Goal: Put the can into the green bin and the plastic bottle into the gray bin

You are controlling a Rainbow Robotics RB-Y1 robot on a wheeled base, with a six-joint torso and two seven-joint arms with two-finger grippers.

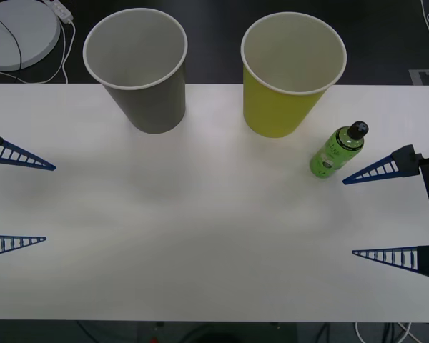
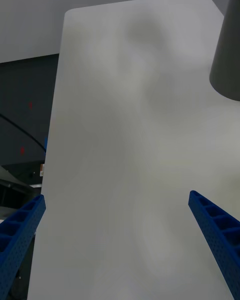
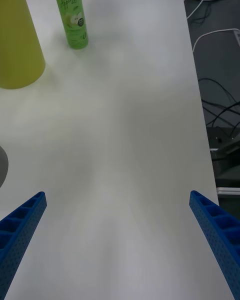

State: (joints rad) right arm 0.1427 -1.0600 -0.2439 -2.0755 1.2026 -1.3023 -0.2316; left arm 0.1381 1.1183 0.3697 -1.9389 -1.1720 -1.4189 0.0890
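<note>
White surface [image 1: 200, 229] carries everything. The right claw [image 1: 375, 214] sits at its right edge with its blue ribbed fingers [image 1: 377, 170] spread wide apart and nothing between them. The left claw [image 1: 21, 204] sits at the opposite edge, its fingers likewise wide apart and empty.

The plastic bottle [image 1: 337, 150], bright green with a black screw cap and an apple label, stands upright just beyond the right claw's farther finger, near its tip but not touching it. In the left wrist view the plastic bottle [image 3: 71, 14] stands well ahead of the left claw [image 3: 120, 240], far across the surface.

The green bin [image 1: 289, 71] stands upright, mouth open and pale inside, just beside the bottle on the side away from the right claw; the two are close but apart. The left wrist view has the green bin [image 3: 17, 35] beside the bottle too.

The gray bin [image 1: 139, 64] stands upright next to the green bin, nearer the left claw's side, with a gap between the two bins. Part of the gray bin [image 2: 227, 55] appears far ahead of the right claw [image 2: 120, 240] in the right wrist view.
</note>
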